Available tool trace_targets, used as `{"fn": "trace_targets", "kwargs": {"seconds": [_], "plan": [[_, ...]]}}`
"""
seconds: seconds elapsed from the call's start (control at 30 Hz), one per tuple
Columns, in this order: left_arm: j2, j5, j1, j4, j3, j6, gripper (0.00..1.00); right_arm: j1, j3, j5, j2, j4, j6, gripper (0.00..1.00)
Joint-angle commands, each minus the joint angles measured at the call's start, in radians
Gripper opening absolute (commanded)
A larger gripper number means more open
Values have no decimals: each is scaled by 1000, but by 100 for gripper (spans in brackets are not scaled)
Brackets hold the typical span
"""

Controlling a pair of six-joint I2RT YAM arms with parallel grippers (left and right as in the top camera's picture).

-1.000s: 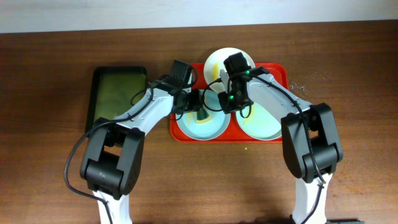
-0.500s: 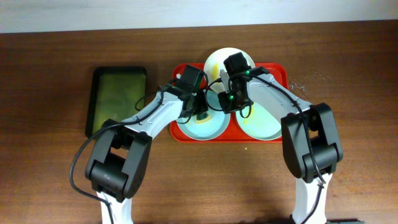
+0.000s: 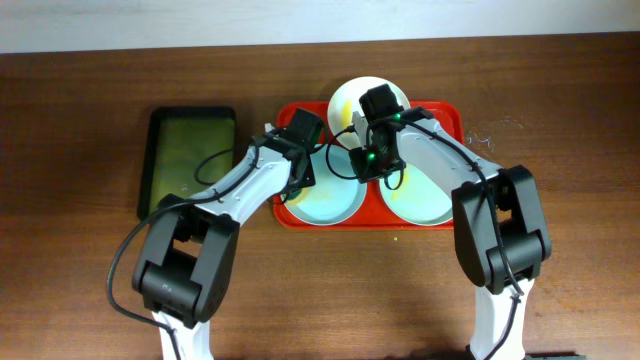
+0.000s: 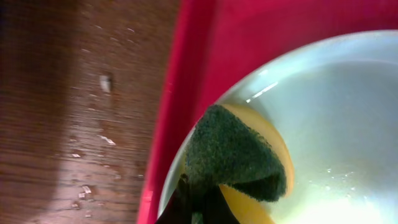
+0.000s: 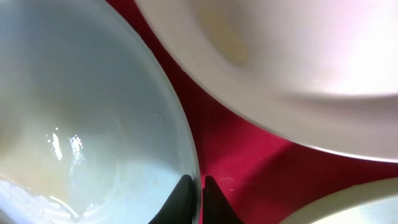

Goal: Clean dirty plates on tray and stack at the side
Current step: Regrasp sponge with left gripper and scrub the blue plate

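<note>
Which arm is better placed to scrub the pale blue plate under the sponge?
Left. The left tool grips the sponge, which rests on the pale blue plate. The right tool pinches that plate's rim, so it probably only steadies it.

Counted on one wooden tabletop [image 3: 80, 250]: two trays, one red tray [image 3: 448, 112] and, at its 9 o'clock, one dark green tray [image 3: 190, 160]. Three plates inside the red one: one white plate [image 3: 350, 98] at 12 o'clock, one pale blue-green plate [image 3: 335, 205] at 7 o'clock, a second pale blue-green plate [image 3: 425, 200] at 5 o'clock. One green-and-yellow sponge [image 4: 233, 155]. Two grippers: left gripper [image 4: 198, 202], right gripper [image 5: 195, 186].
</note>
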Motion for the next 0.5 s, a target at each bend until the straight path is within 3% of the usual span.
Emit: {"fn": "trace_targets", "kwargs": {"seconds": [0.0, 0.17, 0.47], "plan": [[-104, -22, 17, -1, 1, -3, 0, 2, -9, 7, 7, 1, -3, 8], [-95, 267, 11, 41, -7, -3, 0, 2, -9, 6, 7, 13, -3, 8], [74, 262, -21, 104, -16, -2, 0, 2, -9, 6, 7, 12, -3, 8]]}}
